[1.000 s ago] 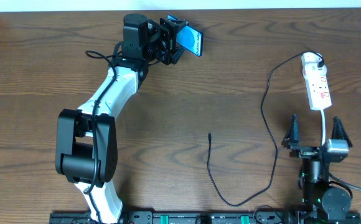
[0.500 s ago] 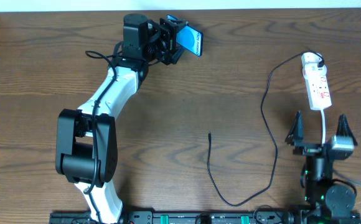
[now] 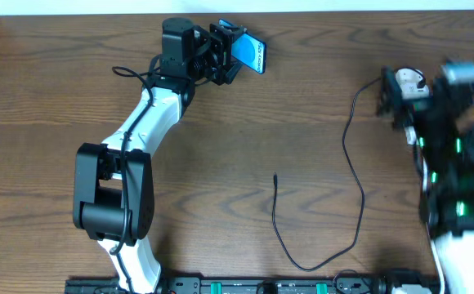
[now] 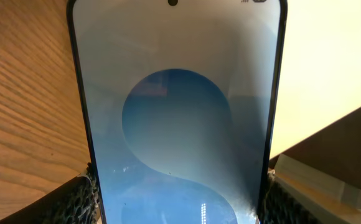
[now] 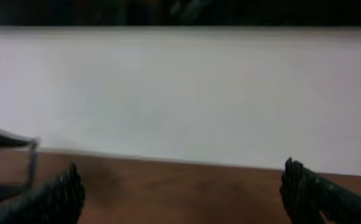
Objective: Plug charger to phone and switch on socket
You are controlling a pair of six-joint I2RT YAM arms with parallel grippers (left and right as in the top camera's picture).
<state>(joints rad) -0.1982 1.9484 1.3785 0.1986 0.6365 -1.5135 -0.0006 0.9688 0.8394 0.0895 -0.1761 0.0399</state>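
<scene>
A slim, glossy, blue-screened phone (image 3: 252, 54) is clasped by the left gripper (image 3: 232, 54) at upper centre; the right gripper (image 5: 183, 190) is spread wide, empty.

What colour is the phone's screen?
Blue and pale grey swirls on the phone, best in the left wrist view.

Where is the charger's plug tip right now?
In the overhead view, the plug tip lies untouched on the table near the centre, much closer to the arm bases than the phone at the far edge.

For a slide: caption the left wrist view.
Left gripper grips the phone, blue screen toward the camera.
</scene>
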